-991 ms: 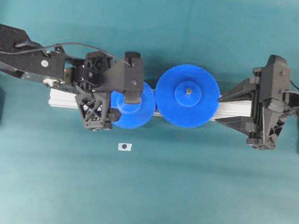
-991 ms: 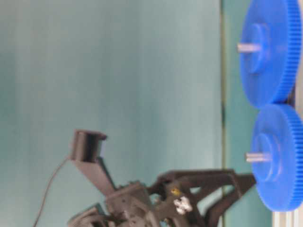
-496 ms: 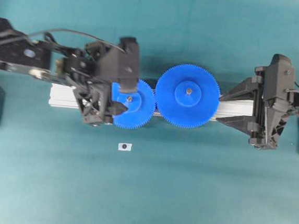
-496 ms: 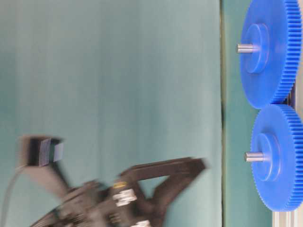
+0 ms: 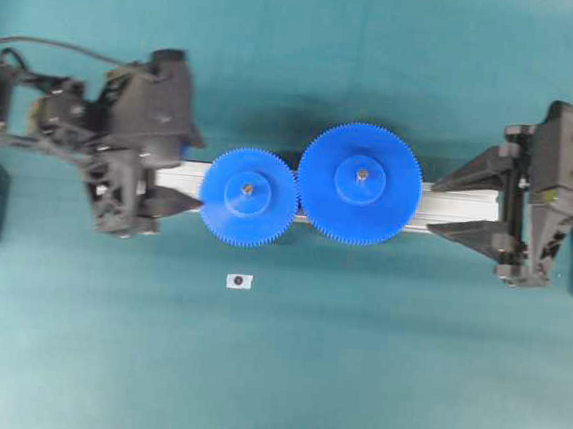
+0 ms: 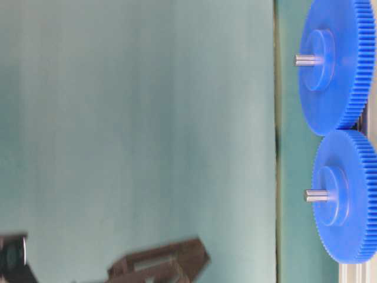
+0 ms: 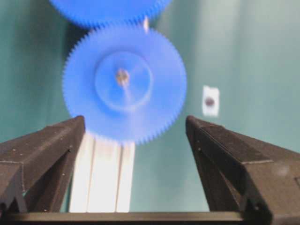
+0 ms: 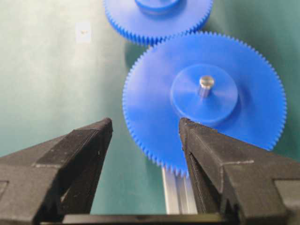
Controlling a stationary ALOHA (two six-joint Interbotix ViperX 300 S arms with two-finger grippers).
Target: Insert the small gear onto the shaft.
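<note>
Small gear seated on its shaft; both hands spread and empty.
Your left hand [image 5: 172, 205] is well above and to the left of the small gear [image 5: 248, 197], whose fine blue plastic teeth mesh with the larger gear [image 5: 359, 184]; the shaft [image 5: 247, 187] shows through its hub. Back both hands, right hand [image 5: 446, 200] included, straight off, brushing nothing.

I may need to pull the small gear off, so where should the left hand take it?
Probably by the toothed rim of the small gear, with the open left hand coming from the left along the rail. The gear lies flat and overhangs the rail on both sides. The larger gear blocks its right side, and a pin fills the hub.
</note>
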